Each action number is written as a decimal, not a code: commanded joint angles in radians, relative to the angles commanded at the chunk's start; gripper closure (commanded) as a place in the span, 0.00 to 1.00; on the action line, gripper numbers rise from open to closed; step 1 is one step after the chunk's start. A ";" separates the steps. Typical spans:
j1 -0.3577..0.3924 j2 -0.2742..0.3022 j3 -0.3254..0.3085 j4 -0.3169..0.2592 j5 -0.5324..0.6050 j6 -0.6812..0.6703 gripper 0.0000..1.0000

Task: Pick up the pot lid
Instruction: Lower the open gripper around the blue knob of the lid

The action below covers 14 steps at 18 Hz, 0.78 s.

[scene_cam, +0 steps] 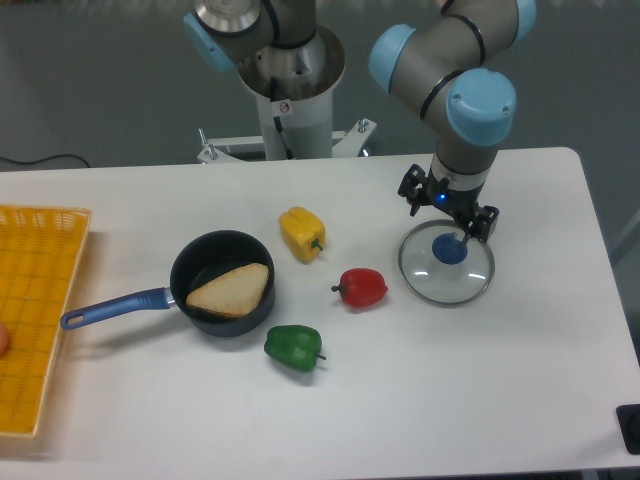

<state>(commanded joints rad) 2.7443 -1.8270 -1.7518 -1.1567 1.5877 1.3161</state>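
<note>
The lid (446, 264) lies flat on the table (450, 400), a round glass disc with a metal rim and a blue knob (449, 251) at its centre. The hand (455, 231) hangs straight over it, high above the knob, its tips well above the blue; I cannot tell from this view whether the jaws stand wide or narrow. The lid looks stiff and of moderate weight, and the glass is smooth, breakable and lies too flat on the table to be taken by the rim. I judge the knob to be the only sound place to take hold: it stands proud and sits over the lid's balance point, so a squeeze across it should lift the disc level. A shallow or off-centre pinch could let the lid tip or slide out. Left of the lid, near its rim but apart from it, lies a red pepper (362, 288). Farther left of the lid and a little higher sits a yellow pepper (302, 233), and lower left a green pepper (294, 347). Beyond those, well apart from the lid, stands a black pot (190, 268) with a slice of bread (230, 290) in it, its blue handle (110, 308) pointing away from the lid toward a yellow basket (40, 290) at the table's far end.
</note>
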 joint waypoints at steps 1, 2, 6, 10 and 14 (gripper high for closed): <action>0.002 -0.002 -0.011 0.014 0.000 0.014 0.00; 0.006 -0.002 -0.020 0.029 -0.002 0.035 0.00; 0.025 -0.017 -0.037 0.074 -0.003 0.057 0.00; 0.029 -0.029 -0.049 0.107 -0.002 0.058 0.00; 0.034 -0.052 -0.051 0.137 -0.002 0.060 0.00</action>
<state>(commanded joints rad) 2.7780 -1.8790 -1.8024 -1.0202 1.5861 1.3760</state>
